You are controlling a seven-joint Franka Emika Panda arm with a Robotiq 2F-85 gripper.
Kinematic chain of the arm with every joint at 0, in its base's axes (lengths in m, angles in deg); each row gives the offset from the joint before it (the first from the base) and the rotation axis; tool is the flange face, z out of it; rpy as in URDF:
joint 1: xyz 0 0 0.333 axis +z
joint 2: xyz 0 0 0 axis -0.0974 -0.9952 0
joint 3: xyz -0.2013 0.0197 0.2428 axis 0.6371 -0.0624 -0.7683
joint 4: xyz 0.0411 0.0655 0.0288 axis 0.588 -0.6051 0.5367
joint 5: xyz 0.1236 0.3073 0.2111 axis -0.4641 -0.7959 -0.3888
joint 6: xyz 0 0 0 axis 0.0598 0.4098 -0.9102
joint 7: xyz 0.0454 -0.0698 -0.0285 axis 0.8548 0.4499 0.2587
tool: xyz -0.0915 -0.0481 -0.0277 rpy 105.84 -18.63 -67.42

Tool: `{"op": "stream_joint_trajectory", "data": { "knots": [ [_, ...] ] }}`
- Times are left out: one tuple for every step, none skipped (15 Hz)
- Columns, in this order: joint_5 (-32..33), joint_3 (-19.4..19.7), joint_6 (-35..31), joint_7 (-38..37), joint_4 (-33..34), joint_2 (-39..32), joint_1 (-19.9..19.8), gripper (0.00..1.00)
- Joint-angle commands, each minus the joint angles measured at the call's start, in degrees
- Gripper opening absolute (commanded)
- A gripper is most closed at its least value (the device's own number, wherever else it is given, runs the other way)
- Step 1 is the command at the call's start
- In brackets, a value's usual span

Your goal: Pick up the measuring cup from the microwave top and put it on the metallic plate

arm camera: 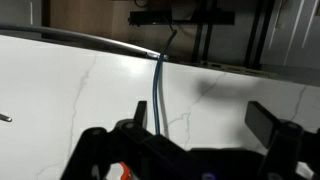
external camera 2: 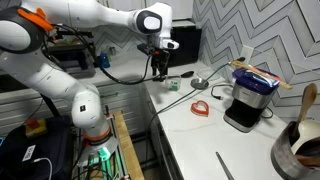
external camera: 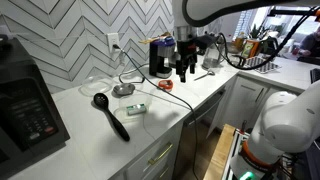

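The black microwave [external camera: 25, 100] stands at the left end of the white counter [external camera: 195, 100]. To its right, the black spoon [external camera: 101, 100] lies on the counter, not on the oven's top, with its handle angled toward the front edge. The metallic plate [external camera: 123, 90] sits near it, with a small clear container [external camera: 137, 108] just beside. Farther right, next to a coffee maker [external camera: 160, 55], the gripper [external camera: 185, 72] hangs over the counter with its jaws spread and empty. In the wrist view, a blue cable [arm camera: 158, 95] runs across the counter below it.

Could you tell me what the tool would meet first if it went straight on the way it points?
The tool points down, so probably the thin cable running across the white counter below it, otherwise the bare counter. Depth is unclear.
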Motion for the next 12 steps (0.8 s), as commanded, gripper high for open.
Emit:
{"op": "stream_joint_trajectory", "data": {
  "knots": [
    [0.3, 0.8, 0.2, -0.4, 0.1, -0.1, 1.0, 1.0],
    [0.3, 0.8, 0.2, -0.4, 0.1, -0.1, 1.0, 1.0],
    [0.3, 0.8, 0.2, -0.4, 0.1, -0.1, 1.0, 1.0],
    [0.3, 0.8, 0.2, -0.4, 0.1, -0.1, 1.0, 1.0],
    [0.3, 0.8, 0.2, -0.4, 0.1, -0.1, 1.0, 1.0],
    [0.3, 0.8, 0.2, -0.4, 0.1, -0.1, 1.0, 1.0],
    [0.3, 0.8, 0.2, -0.4, 0.1, -0.1, 1.0, 1.0],
    [0.3, 0.8, 0.2, -0.4, 0.1, -0.1, 1.0, 1.0],
    [0.3, 0.8, 0.2, -0.4, 0.1, -0.1, 1.0, 1.0],
    [0.3, 0.8, 0.2, -0.4, 0.1, -0.1, 1.0, 1.0],
    [0.5, 0.4, -1.0, -0.2, 0.4, -0.4, 1.3, 1.0],
    [1.7, -0.5, -1.6, -0.4, 1.9, -1.8, 1.4, 1.0]
  ]
}}
